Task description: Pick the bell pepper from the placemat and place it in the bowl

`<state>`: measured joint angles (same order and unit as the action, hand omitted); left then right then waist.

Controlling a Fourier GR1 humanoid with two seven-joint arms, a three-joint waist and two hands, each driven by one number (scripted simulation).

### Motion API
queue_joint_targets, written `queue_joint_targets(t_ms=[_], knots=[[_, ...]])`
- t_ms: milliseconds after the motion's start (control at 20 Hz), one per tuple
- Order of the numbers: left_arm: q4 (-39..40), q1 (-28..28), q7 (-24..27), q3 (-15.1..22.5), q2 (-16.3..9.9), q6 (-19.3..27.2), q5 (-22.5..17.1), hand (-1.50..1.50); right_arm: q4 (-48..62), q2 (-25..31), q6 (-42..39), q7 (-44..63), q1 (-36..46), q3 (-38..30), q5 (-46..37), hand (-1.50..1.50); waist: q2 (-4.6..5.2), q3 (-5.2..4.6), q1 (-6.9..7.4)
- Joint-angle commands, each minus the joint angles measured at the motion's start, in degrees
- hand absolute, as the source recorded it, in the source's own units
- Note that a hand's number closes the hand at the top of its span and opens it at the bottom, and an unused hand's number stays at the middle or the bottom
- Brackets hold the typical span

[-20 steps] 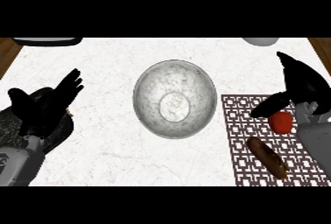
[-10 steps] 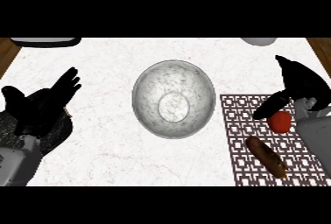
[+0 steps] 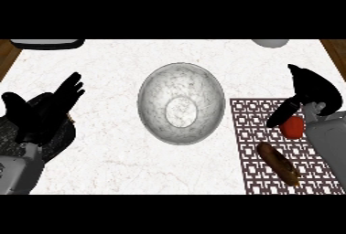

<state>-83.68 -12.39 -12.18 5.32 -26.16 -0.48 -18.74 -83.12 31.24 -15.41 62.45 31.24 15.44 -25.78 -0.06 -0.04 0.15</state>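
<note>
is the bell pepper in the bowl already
No, the red bell pepper lies on the placemat beside the right hand, and the bowl holds nothing.

The bell pepper is being partly hidden by the right hand. The placemat is being cut off at the right edge, and the white object at the top.
</note>
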Motion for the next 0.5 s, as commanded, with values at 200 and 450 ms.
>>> queue_joint_targets(t_ms=[200,450], knots=[[0.1,0.2,-0.3,-1.7,0.8,-1.7,1.0,0.00,2.7,-0.8,-4.0,4.5,-0.8,-2.9,-2.0,-1.50,0.06,0.01,-0.11],[-4.4,6.2,1.8,-0.3,2.5,-1.4,3.8,0.00,8.4,-2.8,-3.5,1.3,-0.3,-4.5,-3.9,-1.50,0.03,0.03,0.38]])
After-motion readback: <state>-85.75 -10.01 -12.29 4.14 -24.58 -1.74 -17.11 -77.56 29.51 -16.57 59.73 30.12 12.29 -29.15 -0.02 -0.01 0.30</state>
